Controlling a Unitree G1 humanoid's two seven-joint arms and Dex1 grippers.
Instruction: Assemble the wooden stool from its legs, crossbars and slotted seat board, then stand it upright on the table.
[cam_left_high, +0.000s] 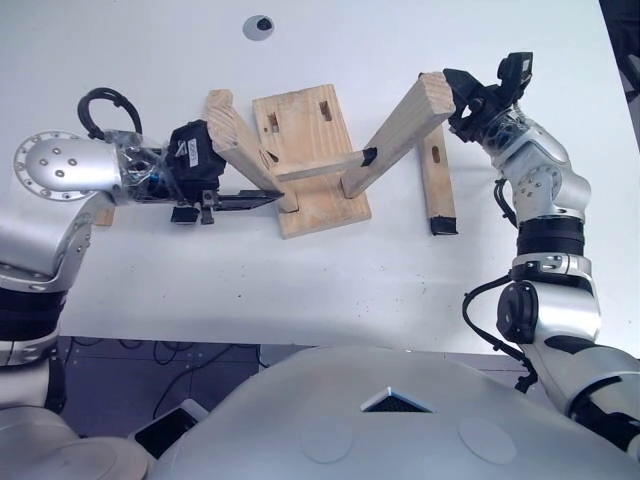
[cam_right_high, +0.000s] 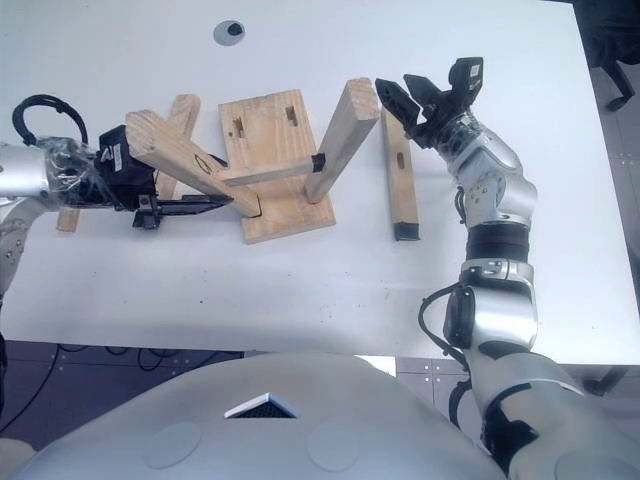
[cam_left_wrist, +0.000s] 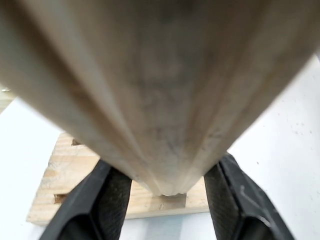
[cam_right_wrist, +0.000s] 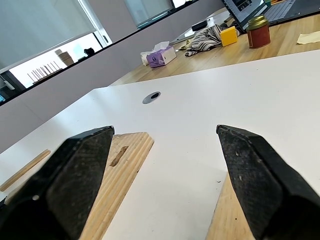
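The slotted seat board (cam_left_high: 312, 165) lies flat on the white table (cam_left_high: 330, 280). On it stands a half-built frame: a left leg (cam_left_high: 235, 140) and a right leg (cam_left_high: 400, 132), both slanted, joined by a crossbar (cam_left_high: 318, 169). My left gripper (cam_left_high: 248, 201) is shut on the left leg's lower part; its dark fingers (cam_left_wrist: 109, 201) flank the wood (cam_left_wrist: 165, 100). My right gripper (cam_left_high: 478, 98) hangs open just right of the right leg's upper end, touching nothing. Between its fingers (cam_right_wrist: 75, 175), a slotted wooden piece (cam_right_wrist: 122, 160) lies below.
A loose leg (cam_left_high: 437, 185) with a dark end lies right of the board. Another piece (cam_right_high: 181, 115) lies behind the left leg, and a thin stick (cam_right_high: 66, 219) lies near the left arm. A round cable hole (cam_left_high: 258, 26) sits at the table's back.
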